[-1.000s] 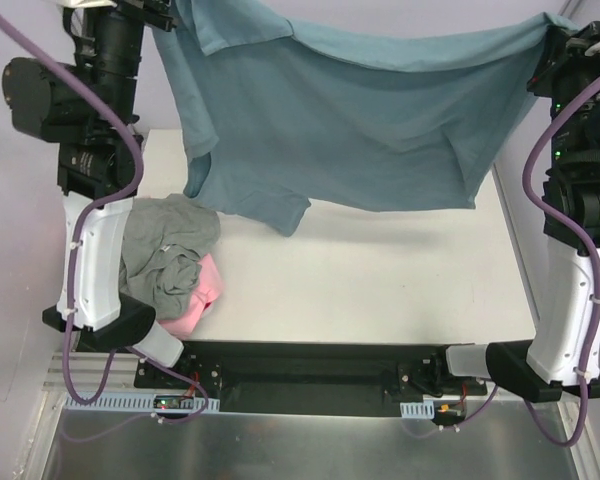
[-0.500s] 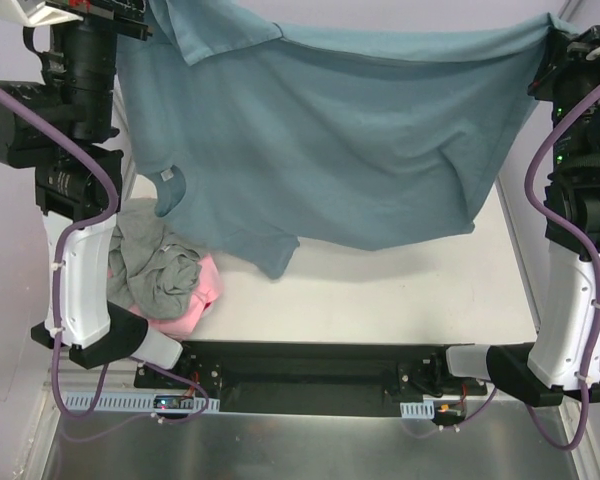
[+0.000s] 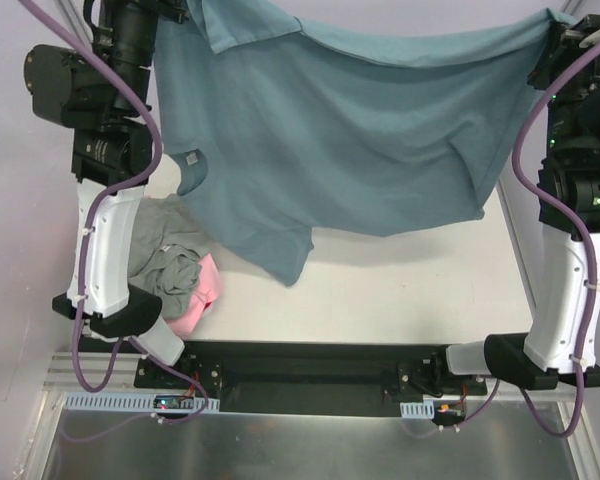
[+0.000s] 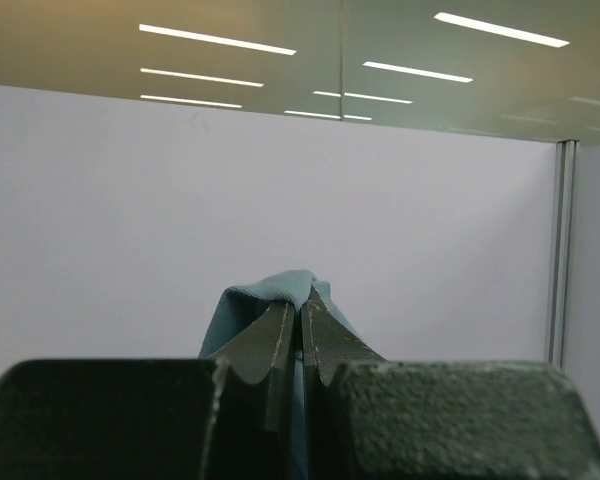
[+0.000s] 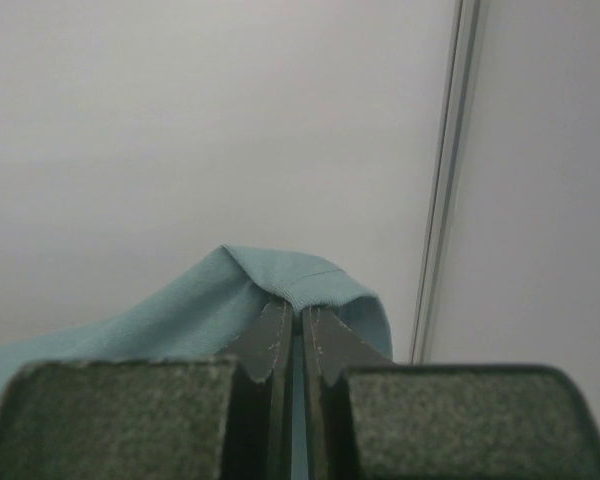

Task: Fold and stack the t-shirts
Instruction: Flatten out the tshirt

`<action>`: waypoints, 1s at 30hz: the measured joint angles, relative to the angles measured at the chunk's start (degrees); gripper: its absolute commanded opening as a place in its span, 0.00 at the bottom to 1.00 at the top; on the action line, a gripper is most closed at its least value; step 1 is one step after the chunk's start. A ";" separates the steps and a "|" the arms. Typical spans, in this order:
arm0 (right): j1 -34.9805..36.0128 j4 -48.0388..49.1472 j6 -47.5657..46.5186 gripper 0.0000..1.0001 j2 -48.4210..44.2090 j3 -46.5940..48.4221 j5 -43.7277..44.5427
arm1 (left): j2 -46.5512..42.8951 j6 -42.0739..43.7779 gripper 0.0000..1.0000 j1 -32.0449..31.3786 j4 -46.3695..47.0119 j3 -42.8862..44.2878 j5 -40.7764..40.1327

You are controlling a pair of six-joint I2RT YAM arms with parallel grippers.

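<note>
Pale counter (image 3: 400, 290) and blank grey walls frame a slate-blue collared t-shirt (image 3: 350, 130), strung like a banner between two robot arms from 11 o'clock to 1 o'clock in the overhead view and hanging over the counter's far half. The left pincer (image 4: 302, 312) is clamped on one bunched edge of the blue cloth, and the right pincer (image 5: 300, 318) on another, each with its jaws pressed together over a fold. At 8 o'clock, beside the left arm, a crumpled light grey t-shirt (image 3: 165, 250) lies over a pink t-shirt (image 3: 205, 295). The spreading step looks best served by keeping both held points level and the span taut. The hanging hem should then go down first onto bare counter toward 4 o'clock, apart from the heap, so the drooping lower flap does not tuck under. In view are three t-shirts, one each of blue, grey and pink, along with two arms and two pincers.
</note>
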 measured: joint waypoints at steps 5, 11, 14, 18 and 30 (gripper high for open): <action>-0.68 1.55 -0.26 0.01 3.13 0.46 0.11 | 3.32 0.15 0.00 0.04 1.60 1.44 0.42; -1.05 3.67 -0.76 0.01 2.64 -1.62 0.31 | 4.57 0.35 0.00 0.04 2.14 1.46 1.55; -1.07 4.81 -1.33 0.01 -0.63 -5.31 0.72 | 3.50 0.33 0.00 0.04 2.21 0.66 1.99; -1.09 5.09 -2.10 0.01 -6.97 -10.10 1.75 | -0.63 -0.22 0.00 0.09 1.79 -2.86 2.97; -1.11 2.10 -2.97 0.01 -27.61 -14.36 3.06 | -20.13 -5.16 0.00 0.09 -0.42 -12.39 7.15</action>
